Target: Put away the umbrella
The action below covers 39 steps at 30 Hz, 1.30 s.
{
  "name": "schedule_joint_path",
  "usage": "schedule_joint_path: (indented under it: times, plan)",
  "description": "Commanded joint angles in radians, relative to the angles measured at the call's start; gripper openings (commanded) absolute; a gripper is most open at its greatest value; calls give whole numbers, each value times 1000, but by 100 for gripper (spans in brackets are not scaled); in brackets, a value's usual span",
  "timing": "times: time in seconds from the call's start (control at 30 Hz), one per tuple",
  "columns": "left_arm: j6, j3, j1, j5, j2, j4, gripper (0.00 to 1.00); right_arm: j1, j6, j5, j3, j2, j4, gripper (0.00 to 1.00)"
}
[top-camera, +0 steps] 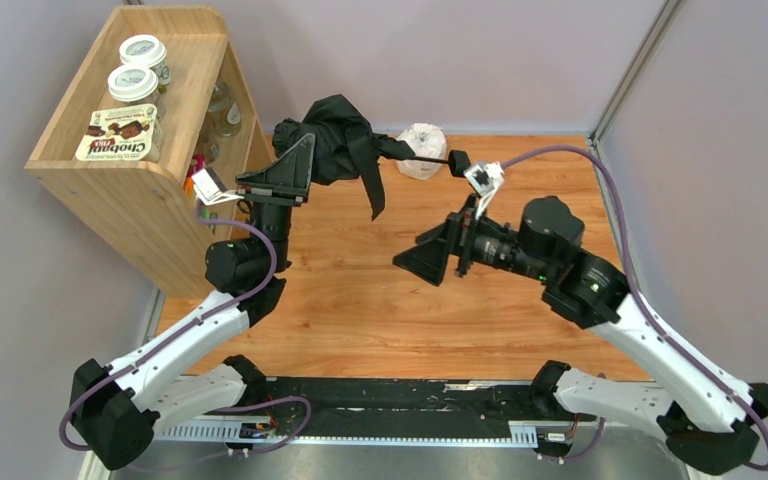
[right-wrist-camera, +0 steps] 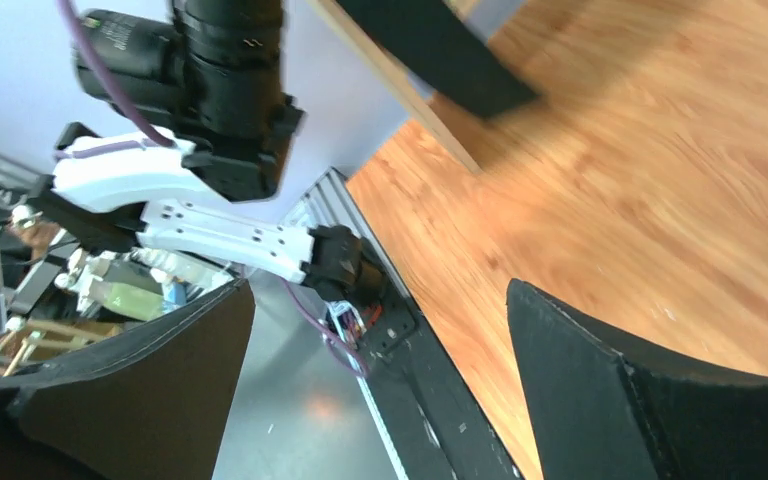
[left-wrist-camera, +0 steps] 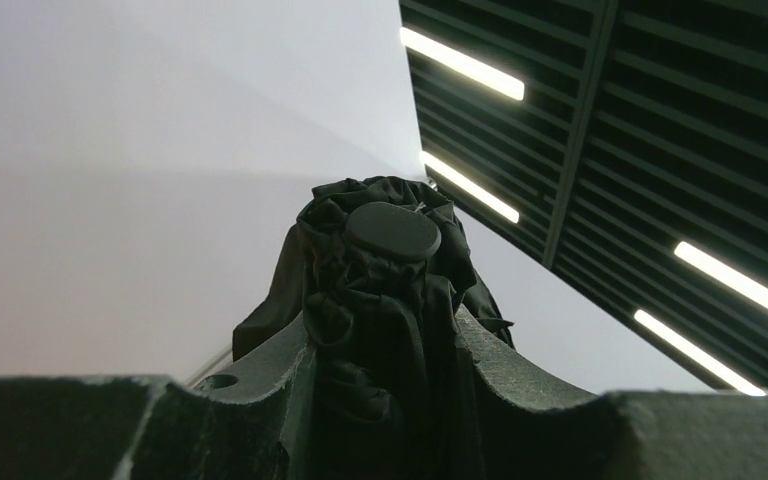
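A tabletop seen from above, with two robot arms and an umbrella held in the air over the far side of the table, just right of a wooden shelf.

The left gripper is clamped on the bunched black canopy. Its wrist view looks up at the ceiling: cloth is squeezed between both fingers, with the round top cap showing above them. From the canopy, the thin shaft runs right to the handle knob, crossing in front of a crumpled white object. A loose strip of black cloth hangs down from the bundle.

The right gripper hovers lower, near the middle of the table, pointing left. Its fingers are spread wide with nothing between them, and it is apart from the umbrella.

The step in hand looks like closing the umbrella down: the shaft seems extended and the canopy is untidy, so it is not ready to store. The next move likely calls for the right gripper to rise to the knob, grip it squarely, and push along the shaft's line while the left holds firm. The cloth is slippery and may slide in the grip.
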Motion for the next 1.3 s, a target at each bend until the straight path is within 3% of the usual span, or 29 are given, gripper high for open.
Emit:
schedule_joint_path:
  times: [0.0,0.1,0.27,0.37,0.5,0.57,0.7,0.8,1.27]
  plan:
    - [19,67,2,27,6,167,0,-47,57,153,-87,-139,-192,100]
    - [17,79,2,47,13,187,0,-123,201,209,-161,-219,-218,100]
    - [14,83,2,96,32,264,0,-252,716,-107,-240,-189,3,100]
    - [0,85,2,127,46,299,0,-268,982,-251,-287,-146,238,95]
    - [-7,88,2,153,55,310,0,-268,1404,-314,-364,-54,622,77]
    - [-4,85,2,162,55,322,0,-268,1458,-339,-336,-3,650,78]
    - [12,94,2,195,53,331,0,-265,1614,-365,-330,40,734,90]
    - [17,97,2,208,56,333,0,-265,1665,-421,-322,61,765,92]
    - [43,117,2,340,122,410,0,-222,1846,-330,-410,18,775,82]
